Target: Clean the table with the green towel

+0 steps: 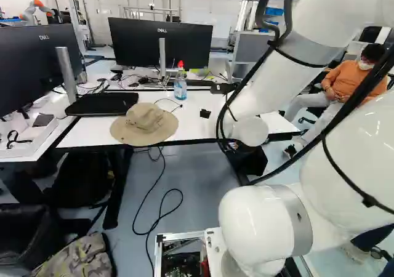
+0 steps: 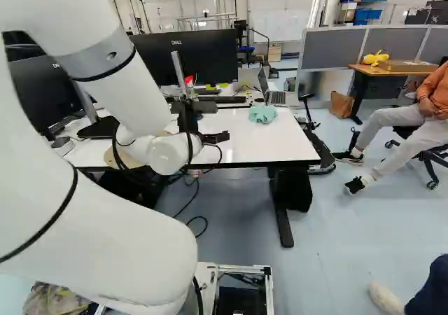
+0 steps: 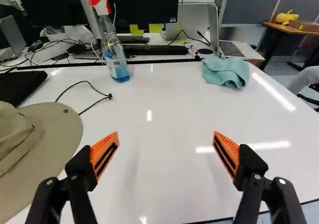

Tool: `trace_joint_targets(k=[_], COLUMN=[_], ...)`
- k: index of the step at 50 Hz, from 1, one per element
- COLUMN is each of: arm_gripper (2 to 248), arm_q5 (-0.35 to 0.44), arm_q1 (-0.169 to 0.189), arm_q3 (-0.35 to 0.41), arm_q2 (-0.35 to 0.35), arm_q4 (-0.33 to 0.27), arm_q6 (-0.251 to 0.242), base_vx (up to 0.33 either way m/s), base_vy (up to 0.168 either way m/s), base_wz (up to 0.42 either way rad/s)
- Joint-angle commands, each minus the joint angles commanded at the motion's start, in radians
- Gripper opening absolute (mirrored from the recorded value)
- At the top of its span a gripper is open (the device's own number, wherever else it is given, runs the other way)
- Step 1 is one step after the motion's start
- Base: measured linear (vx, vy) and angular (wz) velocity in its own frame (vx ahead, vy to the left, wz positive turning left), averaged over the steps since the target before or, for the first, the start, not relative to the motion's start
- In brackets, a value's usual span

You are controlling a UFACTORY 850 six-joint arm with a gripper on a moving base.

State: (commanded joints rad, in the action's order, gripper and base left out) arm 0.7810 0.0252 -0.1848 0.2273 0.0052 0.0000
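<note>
The gripper hangs over the near part of the white table, its fingers spread wide with nothing between them; the green towel lies crumpled at the far side of the table, ahead of the gripper and off beyond its one finger, well apart from it; a hat and a spray bottle stand on the other side. This fits either a reach toward the towel or a towel laid down after wiping; the frames do not settle which.
</note>
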Motion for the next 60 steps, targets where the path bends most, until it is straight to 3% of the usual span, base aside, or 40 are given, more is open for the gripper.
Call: trace_joint_targets(k=[27,60], arm_gripper=[247,247], arm_q5=[0.08,0.092], arm_q1=[-0.022,-0.025], arm_q3=[0.086,0.098], arm_q2=[0.046,0.052], arm_q4=[-0.005,-0.005], arm_q6=[0.0,0.0], base_vx=[0.0,0.0], base_vy=[0.0,0.0], base_wz=[0.0,0.0])
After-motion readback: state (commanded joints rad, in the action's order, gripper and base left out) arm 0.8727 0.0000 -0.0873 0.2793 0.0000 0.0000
